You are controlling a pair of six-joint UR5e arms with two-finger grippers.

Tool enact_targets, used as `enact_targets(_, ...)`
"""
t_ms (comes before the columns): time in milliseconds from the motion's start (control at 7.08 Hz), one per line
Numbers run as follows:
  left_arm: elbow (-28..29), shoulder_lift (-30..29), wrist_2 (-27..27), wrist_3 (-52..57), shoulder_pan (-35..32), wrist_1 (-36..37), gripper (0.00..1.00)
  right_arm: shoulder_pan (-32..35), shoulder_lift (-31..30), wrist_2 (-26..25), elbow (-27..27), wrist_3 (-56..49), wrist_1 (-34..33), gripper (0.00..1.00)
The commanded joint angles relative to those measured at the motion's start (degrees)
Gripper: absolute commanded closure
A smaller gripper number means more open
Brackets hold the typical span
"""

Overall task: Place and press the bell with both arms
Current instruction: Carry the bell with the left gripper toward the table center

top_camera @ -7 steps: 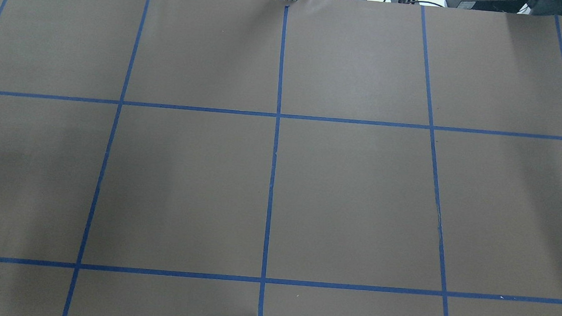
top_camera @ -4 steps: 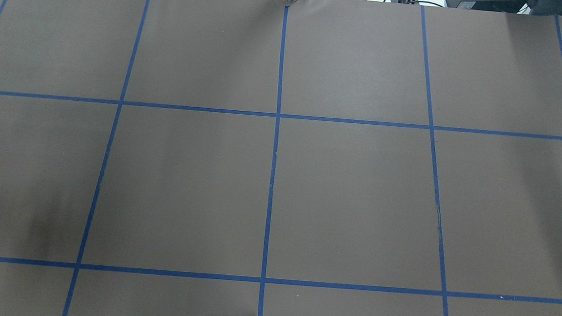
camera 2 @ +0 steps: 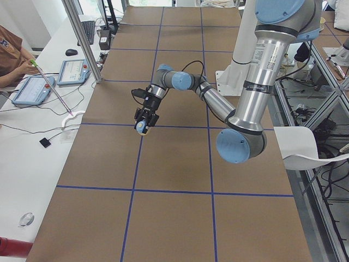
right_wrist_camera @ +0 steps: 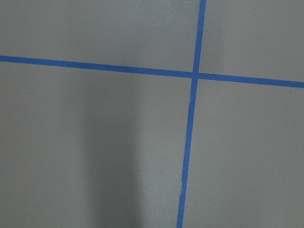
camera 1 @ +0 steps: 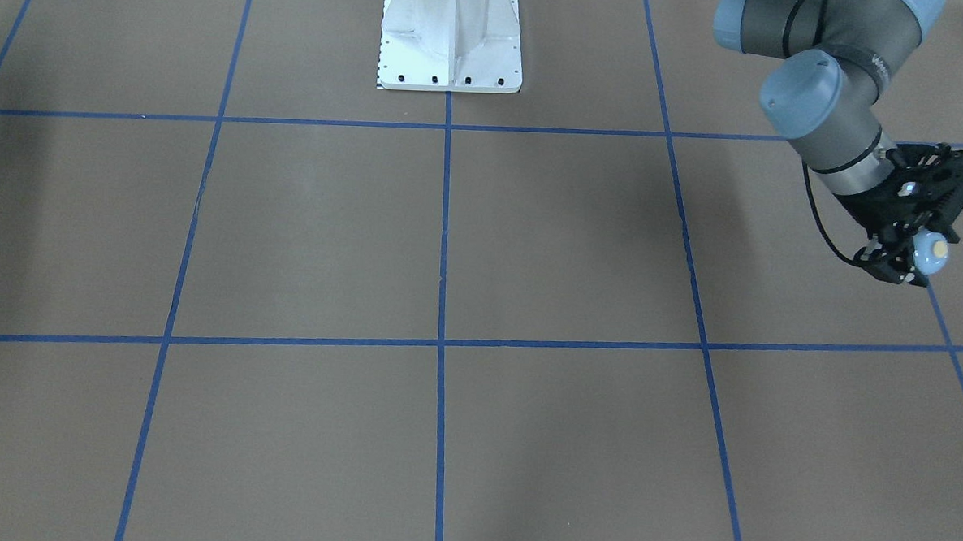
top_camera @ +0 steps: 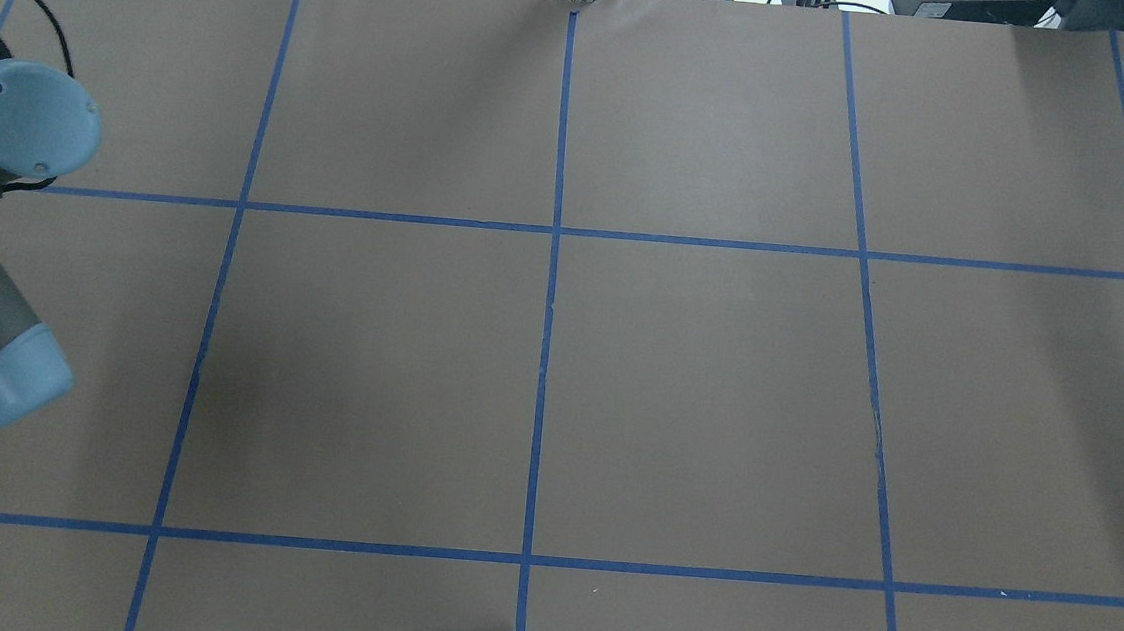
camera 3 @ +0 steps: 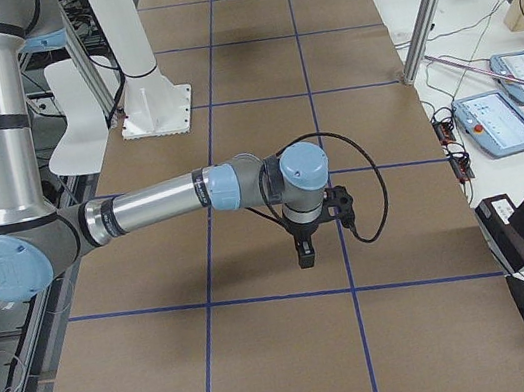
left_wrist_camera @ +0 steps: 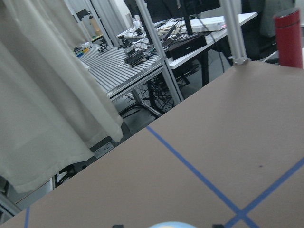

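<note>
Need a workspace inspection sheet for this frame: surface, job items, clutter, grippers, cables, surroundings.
surface: brown table with blue tape grid; white pedestal on the robot's side.
job's things: bell held off the surface, tilted, not yet placed.
clutter: nothing seen.
grippers: left gripper shut on the bell; right gripper points down over the table, open or shut cannot be told.
cables: black cable loops at the left wrist; second black cable at the right wrist.
surroundings: side bench with teach pendant; red bottle.

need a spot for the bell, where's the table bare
Bare: the squares in front of the pedestal, either side of the middle tape line. Busy: the ends, where the left gripper holds the bell and the right gripper hovers.
</note>
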Motion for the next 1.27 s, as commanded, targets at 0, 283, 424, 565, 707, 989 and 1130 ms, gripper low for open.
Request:
enact_targets(0,4.84,-7.26,5.41,5.22,6.12,-11.39,1.0,0.08,1.61,0.3,-2.59,-0.07,0.06,0.0)
enact_targets(283,7.83,-8.07,6.49,12.69,12.18,-31.82,1.0,0.09,1.88,0.39,-2.6,-0.07,-0.03,0.0)
enact_targets(424,12.29,-11.04,6.75,16.91,13.35,-36.7,1.0,0.0,1.97,0.3,-2.69,0.02,-0.03,0.0)
enact_targets(565,15.99,-12.2,8.15,18.86,13.79,-39.97,1.0,0.0,1.97,0.3,-2.69,0.02,0.06,0.0)
enact_targets(707,19.25,-12.91,8.16,23.41,14.58,-46.53,1.0,0.0,1.97,0.3,-2.6,0.02,0.06,0.0)
enact_targets(989,30.21,-19.82,8.07,32.04,17.3,-62.6,1.0,0.0,2.32,0.39,-2.6,0.02,0.06,0.0)
enact_targets(1130,34.27,-23.43,8.16,32.59,19.23,-66.77,1.0,0.0,2.41,0.39,-2.69,0.02,-0.03,0.0)
